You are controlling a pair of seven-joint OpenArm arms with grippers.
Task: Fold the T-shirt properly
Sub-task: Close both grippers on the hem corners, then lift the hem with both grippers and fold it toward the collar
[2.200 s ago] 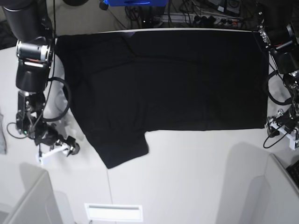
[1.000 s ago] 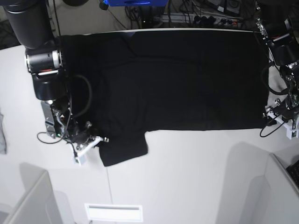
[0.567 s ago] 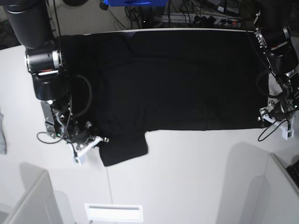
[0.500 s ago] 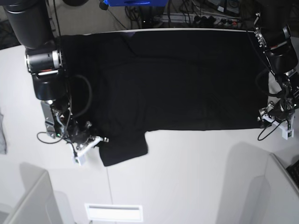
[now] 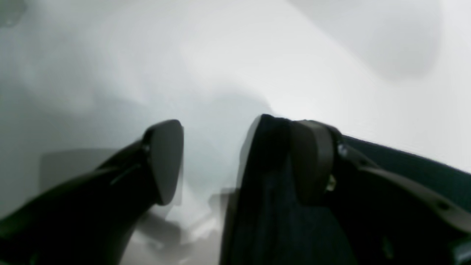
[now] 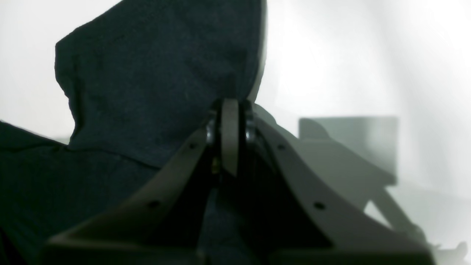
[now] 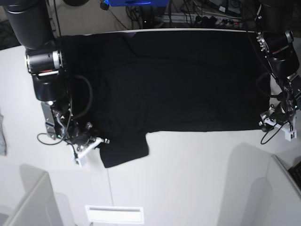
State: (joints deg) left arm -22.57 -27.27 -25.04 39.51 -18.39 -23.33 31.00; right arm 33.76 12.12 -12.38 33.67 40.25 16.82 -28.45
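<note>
The black T-shirt (image 7: pixel 178 80) lies spread flat on the white table (image 7: pixel 188 174), with one sleeve (image 7: pixel 124 148) sticking out toward the front left. My right gripper (image 7: pixel 97 141) sits at that sleeve's left edge. In the right wrist view its jaws (image 6: pixel 230 141) are shut on a raised fold of the black cloth (image 6: pixel 158 73). At the shirt's front right corner is my left gripper (image 7: pixel 269 121). It stands open (image 5: pixel 237 162), and the cloth corner (image 5: pixel 265 173) rests against the inside of the right finger (image 5: pixel 311 162).
A small grey cloth scrap (image 7: pixel 2 136) lies at the table's left edge. A white slot (image 7: pixel 114 214) sits in the front of the table, with grey panels at the front corners (image 7: pixel 28 202) (image 7: pixel 282 193). Cables and gear crowd the back edge (image 7: pixel 207 19).
The right gripper came in from the left and has stayed shut on the sleeve edge over the last second. The left gripper has crept leftward onto the shirt's front right corner.
</note>
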